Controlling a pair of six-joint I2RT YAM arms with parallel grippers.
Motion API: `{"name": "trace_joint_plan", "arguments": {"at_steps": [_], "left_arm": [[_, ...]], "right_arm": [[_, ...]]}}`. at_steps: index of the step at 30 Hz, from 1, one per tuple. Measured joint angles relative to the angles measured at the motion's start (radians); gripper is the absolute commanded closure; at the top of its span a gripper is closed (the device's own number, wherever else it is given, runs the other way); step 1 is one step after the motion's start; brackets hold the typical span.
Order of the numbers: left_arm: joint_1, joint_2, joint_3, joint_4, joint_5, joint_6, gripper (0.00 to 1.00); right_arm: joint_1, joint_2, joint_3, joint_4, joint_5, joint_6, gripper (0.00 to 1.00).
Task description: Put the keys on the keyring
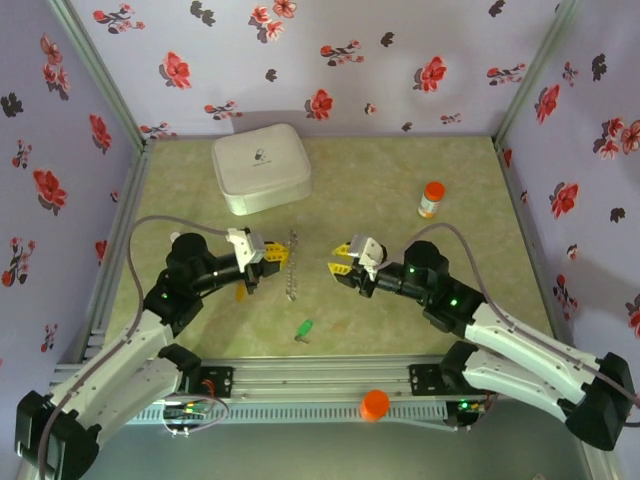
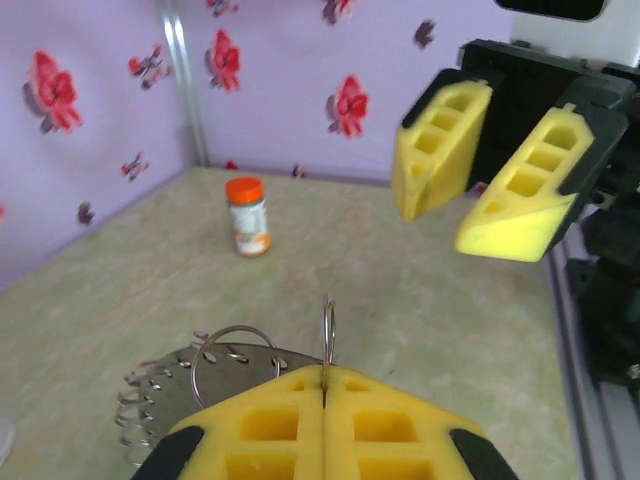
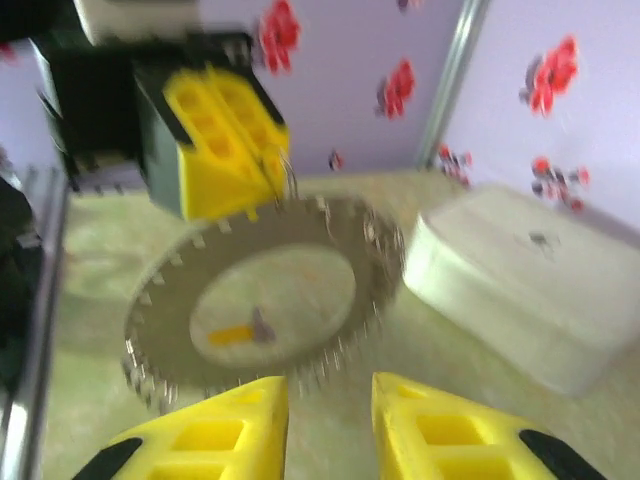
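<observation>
Top view: left gripper [image 1: 278, 256] is clamped on the keyring [image 1: 292, 268], holding it up on edge above the table [image 1: 450, 300], so it reads as a thin line from above. The right gripper [image 1: 340, 262] faces it from just beside, jaws apart, nothing in them. The green key [image 1: 304, 328] lies flat on the table nearer the bases, apart from both grippers. No key is on the ring yet.

Left wrist: yellow pads are pressed together on a thin wire loop at the ring's rim, with the toothed disc hanging off to the left. The opposing gripper hangs open ahead, and the orange-capped bottle [image 2: 247, 215] stands beyond it.

Right wrist (blurred): ring face-on and tilted, gripped at its upper rim. The yellow key [image 3: 235, 335] shows through the central hole, apparently lying on the table behind. The white box [image 3: 520, 290] sits to the right.

Step in hand, by judgement: ring presented, key pickup pending. Next the free arm needs a fine pinch on one tiny key's head — then careful alignment to the wire loop.

Surface is pale mottled green, matte; walls [image 1: 400, 60] are lilac floral paper on an aluminium frame.
</observation>
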Motion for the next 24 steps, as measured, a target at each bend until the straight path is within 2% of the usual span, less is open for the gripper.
{"name": "trace_joint_plan", "arguments": {"at_steps": [3,5,9,12,18,24], "left_arm": [[-0.029,-0.007,0.025,-0.104,-0.101,0.09,1.0],[-0.04,-0.009,0.039,-0.164,-0.175,0.145,1.0],[-0.043,-0.002,0.056,-0.247,-0.354,0.198,1.0],[-0.041,0.005,0.056,-0.272,-0.432,0.204,1.0],[-0.008,0.037,0.056,-0.284,-0.496,0.179,1.0],[-0.002,0.06,0.056,-0.293,-0.512,0.156,1.0]], "right_arm": [[0.044,0.039,0.008,-0.117,0.115,0.002,0.73],[0.09,0.056,0.008,-0.169,0.158,0.008,0.68],[0.206,0.072,0.003,-0.227,0.173,0.001,0.6],[0.278,0.124,-0.002,-0.236,0.167,-0.047,0.58],[0.312,0.354,0.006,-0.238,0.127,-0.133,0.6],[0.33,0.544,0.021,-0.196,0.083,-0.182,0.59]]}}
